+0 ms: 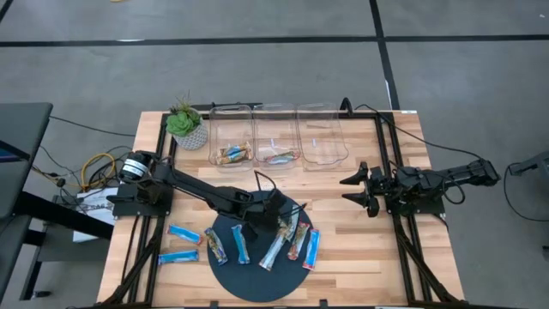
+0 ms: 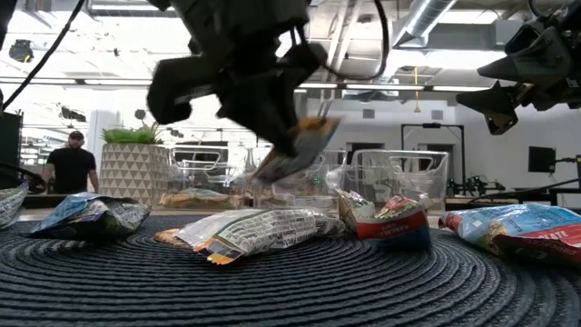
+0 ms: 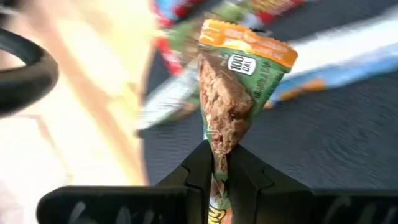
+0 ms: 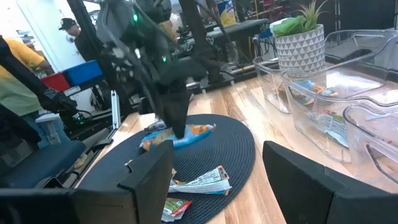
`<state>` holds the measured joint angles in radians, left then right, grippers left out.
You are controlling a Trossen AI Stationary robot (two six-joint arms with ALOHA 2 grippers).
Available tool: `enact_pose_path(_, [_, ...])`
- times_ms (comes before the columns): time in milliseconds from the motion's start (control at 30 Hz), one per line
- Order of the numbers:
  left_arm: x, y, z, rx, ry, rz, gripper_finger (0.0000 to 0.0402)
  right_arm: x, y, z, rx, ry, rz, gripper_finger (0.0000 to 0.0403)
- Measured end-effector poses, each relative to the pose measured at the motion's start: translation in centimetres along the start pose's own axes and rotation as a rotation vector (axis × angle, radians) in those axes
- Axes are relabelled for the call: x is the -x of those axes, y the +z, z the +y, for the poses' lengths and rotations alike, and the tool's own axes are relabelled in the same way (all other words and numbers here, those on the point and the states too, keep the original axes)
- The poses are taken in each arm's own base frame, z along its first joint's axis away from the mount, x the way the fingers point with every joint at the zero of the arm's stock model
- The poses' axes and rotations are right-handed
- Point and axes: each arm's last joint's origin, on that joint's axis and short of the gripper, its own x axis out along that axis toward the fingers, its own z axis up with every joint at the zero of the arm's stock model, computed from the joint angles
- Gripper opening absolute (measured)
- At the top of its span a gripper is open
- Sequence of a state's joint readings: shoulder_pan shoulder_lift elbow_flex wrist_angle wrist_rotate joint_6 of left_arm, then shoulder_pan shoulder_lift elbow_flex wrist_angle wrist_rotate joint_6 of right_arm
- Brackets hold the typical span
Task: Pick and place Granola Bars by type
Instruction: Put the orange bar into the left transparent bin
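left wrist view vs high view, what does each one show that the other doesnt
Only the left wrist view shows the grip up close: the left gripper has its jaws shut on the middle of a brown-orange-green granola bar, with its printed wrapper readable.

Only the high view shows the layout: three clear bins, the potted plant, two blue bars lying on the wood, and the right gripper waiting open off to the side.

Both show the dark round mat with other bars on it.

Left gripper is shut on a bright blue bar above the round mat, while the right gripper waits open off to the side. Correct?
Not quite. The bar in the left gripper is the brown-orange-green kind, not blue, as the left wrist view shows. The rest holds: it is above the round mat, and the right gripper waits open.
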<state>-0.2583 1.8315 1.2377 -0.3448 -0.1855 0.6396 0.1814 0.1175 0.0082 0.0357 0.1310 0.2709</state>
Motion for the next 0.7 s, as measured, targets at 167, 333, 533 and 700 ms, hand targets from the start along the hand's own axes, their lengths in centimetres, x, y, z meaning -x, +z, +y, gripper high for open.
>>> enact_pose_path(167, [2.0, 0.6, 1.4, 0.046, 0.123, -0.031, 0.003, 0.0, 0.0, 0.0, 0.0, 0.0, 0.0, 0.0244])
enact_pose_path(333, [4.3, 1.6, 2.9, 0.074, 0.225, -0.075, 0.0031, 0.0, 0.0, 0.0, 0.0, 0.0, 0.0, 0.0244])
enact_pose_path(533, [7.2, 2.8, 5.1, 0.12, 0.334, -0.122, 0.0031, 0.0, 0.0, 0.0, 0.0, 0.0, 0.0, 0.0244])
enact_pose_path(700, [9.2, 3.9, 6.6, 0.153, 0.419, -0.155, 0.0031, 0.0, 0.0, 0.0, 0.0, 0.0, 0.0, 0.0244])
